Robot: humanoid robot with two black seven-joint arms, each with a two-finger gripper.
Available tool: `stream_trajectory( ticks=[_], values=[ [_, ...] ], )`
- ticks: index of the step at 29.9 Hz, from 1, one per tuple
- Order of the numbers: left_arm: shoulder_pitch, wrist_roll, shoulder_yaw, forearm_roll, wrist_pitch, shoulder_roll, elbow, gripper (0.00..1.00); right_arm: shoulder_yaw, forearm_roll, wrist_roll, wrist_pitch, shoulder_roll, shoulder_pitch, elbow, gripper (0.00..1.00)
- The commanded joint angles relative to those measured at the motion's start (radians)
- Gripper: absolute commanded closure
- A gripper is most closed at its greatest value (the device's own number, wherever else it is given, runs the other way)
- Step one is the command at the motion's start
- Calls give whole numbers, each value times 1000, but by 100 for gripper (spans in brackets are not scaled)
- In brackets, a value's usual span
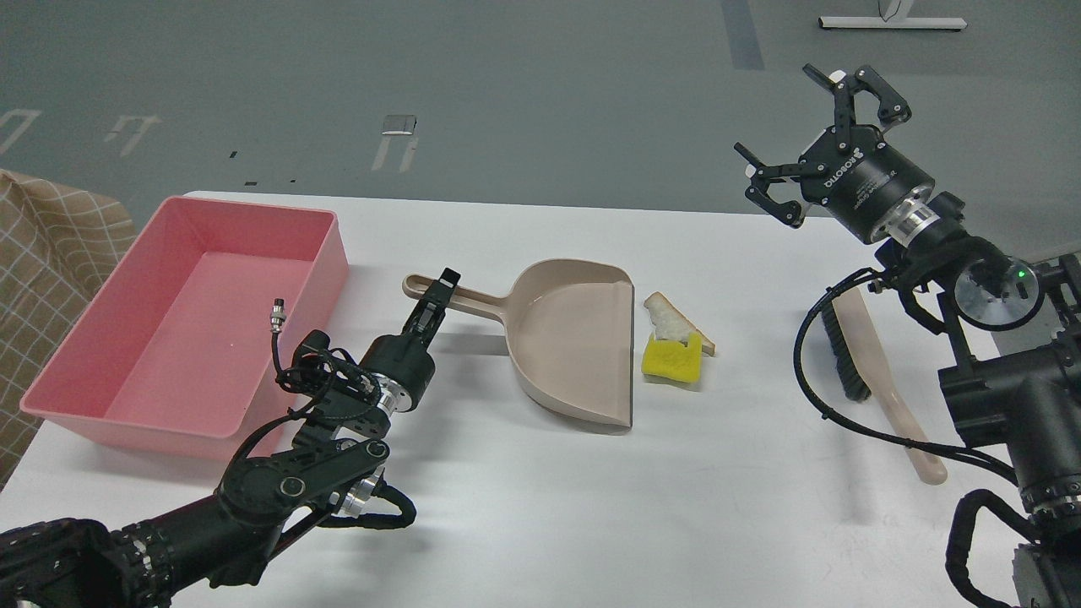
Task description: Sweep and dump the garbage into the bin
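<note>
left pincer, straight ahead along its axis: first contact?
The dustpan handle. The left pincer already sits at it, though whether it's touching is unclear from this single view.

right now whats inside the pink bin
Nothing shows inside the pink bin: its floor is bare. The near wall hides a strip of floor. The sponge and bread wedge lie beside the dustpan.

My left arm enters from the lower left, elbow bent, forearm angled up and to the right. My left gripper (439, 295) points away from me, its 2 fingers close together. My right gripper (815, 139) is raised, its 2 fingers spread wide apart.
</note>
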Motion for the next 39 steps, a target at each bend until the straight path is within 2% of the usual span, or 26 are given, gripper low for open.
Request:
stream_trajectory(
  ticks=[1, 6, 9, 13, 19, 23, 27, 39],
  values=[
    [-1, 0, 3, 0, 0, 2, 1, 100, 0, 0, 0, 0, 0, 1, -1, 0],
    [-3, 0, 3, 0, 0, 3, 1, 100, -18, -8, -5, 0, -3, -5, 2, 0],
    [-4, 0, 3, 0, 0, 8, 1, 100, -124, -20, -6, 0, -12, 4, 7, 0],
    [-12, 0, 4, 1, 0, 9, 2, 100, -347, -25, -6, 0, -121, 39, 50, 0],
    [-23, 2, 4, 1, 0, 14, 2, 100, -575, -43, -3, 0, -222, 139, 48, 2],
    [-26, 2, 4, 3, 0, 12, 1, 100, -601, -113, -2, 0, -245, 156, 48, 2],
    [-29, 2, 11, 3, 0, 12, 2, 100, -604, -276, 0, 0, -299, 177, 48, 2],
    [-32, 2, 11, 3, 0, 6, 1, 100, -603, -417, 6, 0, -336, 207, 77, 2]
  ],
)
